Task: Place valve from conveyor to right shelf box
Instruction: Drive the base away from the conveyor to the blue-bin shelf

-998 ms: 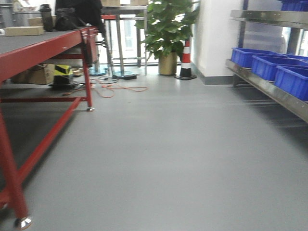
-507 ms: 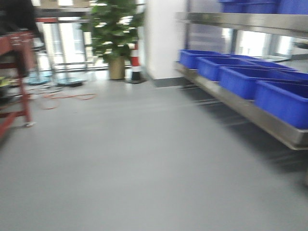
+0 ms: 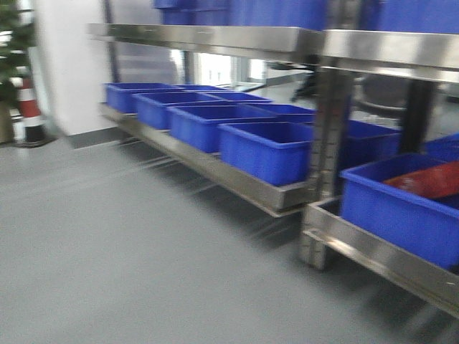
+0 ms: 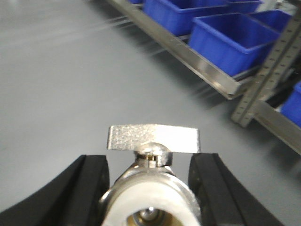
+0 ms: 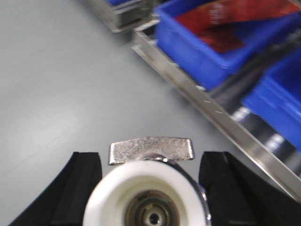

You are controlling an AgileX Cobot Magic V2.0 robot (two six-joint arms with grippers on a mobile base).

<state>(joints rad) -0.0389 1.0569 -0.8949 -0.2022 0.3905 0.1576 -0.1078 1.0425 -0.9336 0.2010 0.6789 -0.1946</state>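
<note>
Front view smeared throughout, fine detail hard to read. Far left, catching only a sliver of plant (image 3: 8, 43), clipped by the frame edge, then a red-and-white cone (image 3: 29, 107) beside a white wall (image 3: 68, 64). Further right, across bare grey floor (image 3: 107, 251), a steel shelf (image 3: 215, 39) lined with blue boxes (image 3: 265, 154). Spotting something red (image 3: 430, 179) inside the nearest box (image 3: 394, 215), too blurred to identify. Over to the wrists: left gripper (image 4: 150, 162) clamped snug on the left valve (image 4: 153, 139), pinched between black fingers (image 4: 87, 183), lower body cut off. Right gripper (image 5: 150, 174) likewise closed tight around the right valve (image 5: 150, 149), white cap cropped at the bottom. Both valves up over the floor, close by the shelf.
</note>
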